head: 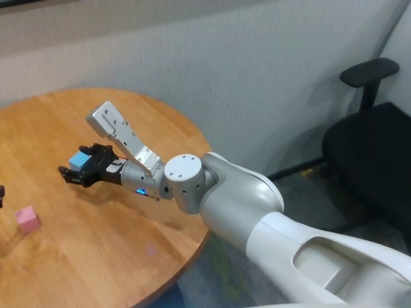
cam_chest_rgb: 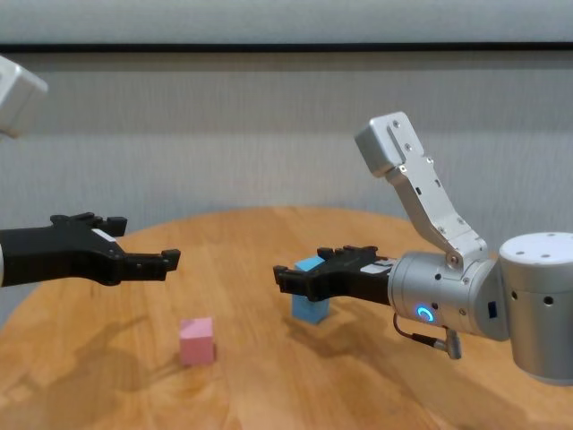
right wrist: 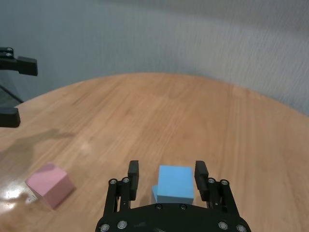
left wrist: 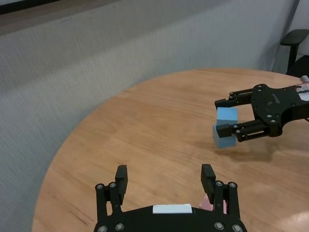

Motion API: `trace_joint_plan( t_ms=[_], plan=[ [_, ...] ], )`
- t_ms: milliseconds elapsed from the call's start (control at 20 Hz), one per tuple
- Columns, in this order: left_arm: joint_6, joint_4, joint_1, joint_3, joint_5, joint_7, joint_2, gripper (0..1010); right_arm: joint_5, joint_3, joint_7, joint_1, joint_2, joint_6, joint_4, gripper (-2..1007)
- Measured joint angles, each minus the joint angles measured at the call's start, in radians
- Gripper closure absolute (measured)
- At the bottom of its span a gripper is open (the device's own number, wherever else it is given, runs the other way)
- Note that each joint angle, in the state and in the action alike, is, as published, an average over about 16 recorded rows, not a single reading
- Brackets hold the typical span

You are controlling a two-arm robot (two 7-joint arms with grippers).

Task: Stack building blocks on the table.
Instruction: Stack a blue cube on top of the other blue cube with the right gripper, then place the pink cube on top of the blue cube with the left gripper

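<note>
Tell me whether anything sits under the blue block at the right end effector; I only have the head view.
Observer: Yes. The chest view shows the upper blue block resting on a lower blue block, which stands on the table.
Operator: Is the right end effector gripping it?
Observer: No. The wrist view of the right end effector shows a gap between each of its fingers and the upper blue block.
Operator: And the left end effector?
Observer: The left end effector hovers open above the table, not touching the pink block.
</note>
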Motion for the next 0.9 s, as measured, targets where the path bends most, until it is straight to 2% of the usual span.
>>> trace_joint_plan(
  t_ms=[150,350,600,900],
  plan=[
    [0.000,0.000,0.000,0.000,0.000,0.000,0.000,10,0.002,0.004,-0.002,-0.013,0.010,0.006,-0.038,226],
    [0.000,0.000,0.000,0.000,0.000,0.000,0.000,10,0.011,0.016,-0.007,-0.043,0.036,0.020,-0.120,120],
    [0.000,0.000,0.000,0.000,0.000,0.000,0.000,10,0.027,0.039,-0.020,-0.102,0.088,0.051,-0.256,37],
    [0.000,0.000,0.000,0.000,0.000,0.000,0.000,10,0.055,0.075,-0.033,-0.189,0.162,0.097,-0.416,1]
  ],
)
